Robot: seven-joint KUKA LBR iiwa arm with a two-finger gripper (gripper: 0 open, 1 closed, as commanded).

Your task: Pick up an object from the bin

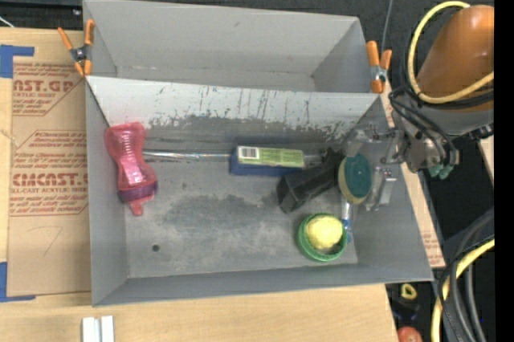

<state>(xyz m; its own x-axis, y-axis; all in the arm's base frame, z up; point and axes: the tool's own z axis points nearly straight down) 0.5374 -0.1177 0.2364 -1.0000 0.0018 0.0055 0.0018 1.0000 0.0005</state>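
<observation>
My gripper point(382, 177) hangs at the bin's right wall, low over the floor. Right beside it on its left is a teal oval disc point(356, 178), touching or nearly touching it; whether it is held I cannot tell. A thin blue stem runs from the disc down to a green ring with a yellow ball point(323, 236) inside it, at the front right. A black angular block point(303, 186) lies just left of the disc.
A flat blue and green box point(267, 159) lies mid-bin with a thin rod running left from it. A pink bottle point(128, 166) rests by the left wall. The arm with its orange cover and cables stands outside the right rim.
</observation>
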